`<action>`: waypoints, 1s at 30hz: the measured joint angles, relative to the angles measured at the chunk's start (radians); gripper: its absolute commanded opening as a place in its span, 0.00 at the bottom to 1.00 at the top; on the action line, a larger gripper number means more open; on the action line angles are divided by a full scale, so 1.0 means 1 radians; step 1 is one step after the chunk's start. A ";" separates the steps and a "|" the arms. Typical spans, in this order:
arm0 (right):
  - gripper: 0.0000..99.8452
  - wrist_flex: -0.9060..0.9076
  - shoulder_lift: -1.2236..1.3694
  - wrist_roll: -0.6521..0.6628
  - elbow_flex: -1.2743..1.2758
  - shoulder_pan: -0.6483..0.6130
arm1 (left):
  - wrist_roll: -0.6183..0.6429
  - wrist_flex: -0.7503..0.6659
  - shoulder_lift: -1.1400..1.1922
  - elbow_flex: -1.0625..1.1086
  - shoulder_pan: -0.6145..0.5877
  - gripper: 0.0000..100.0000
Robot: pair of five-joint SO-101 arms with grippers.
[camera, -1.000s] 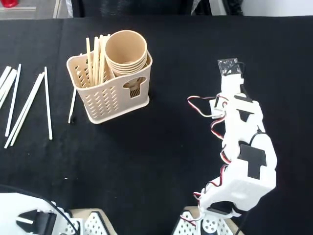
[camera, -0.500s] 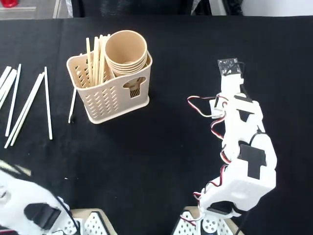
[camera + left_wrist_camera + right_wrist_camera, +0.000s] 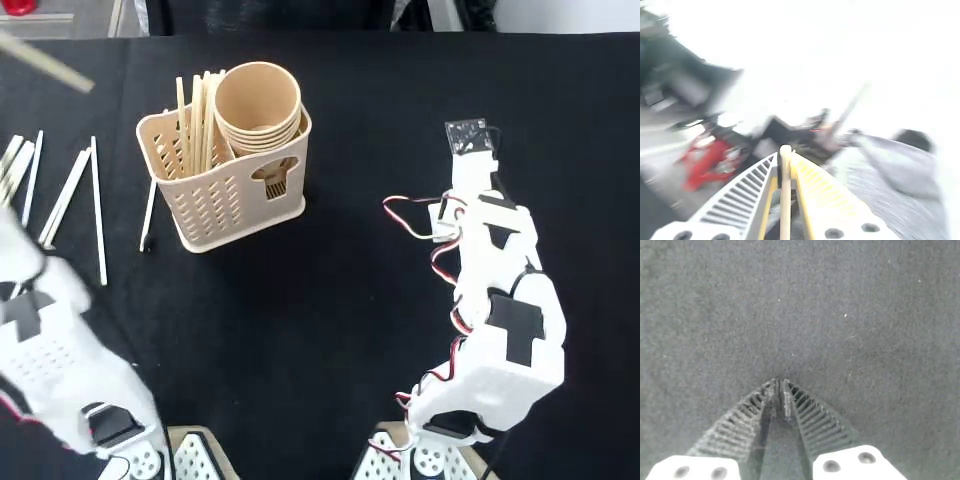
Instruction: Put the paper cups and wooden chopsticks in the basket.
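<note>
At the table's (image 3: 330,90) nine o'clock edge, my left fingers (image 3: 795,161) clamped a wooden chopstick (image 3: 785,210) while my right fingers (image 3: 784,391) sat together.

cups (image 3: 258,100) in basket (image 3: 230,200), chopsticks (image 3: 98,210) left

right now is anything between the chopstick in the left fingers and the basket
Nothing visible does. The chopstick is clamped in the left fingers, and the basket stands open-topped. Its narrow side already holds other chopsticks beside the cups, but there is still plenty of room there.
</note>
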 measured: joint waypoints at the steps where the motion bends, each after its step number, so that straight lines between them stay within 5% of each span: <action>1: 0.01 0.000 0.000 0.000 0.000 0.000 | -0.035 -0.011 0.006 -0.006 0.052 0.03; 11: 0.01 0.000 0.000 0.000 0.000 0.000 | -0.284 -0.008 0.143 -0.014 0.436 0.03; 26: 0.01 0.000 0.000 0.000 0.000 0.000 | -0.354 0.137 0.190 -0.012 0.450 0.03; 30: 0.01 0.000 0.000 0.000 0.000 0.000 | -0.354 0.203 0.190 -0.012 0.450 0.11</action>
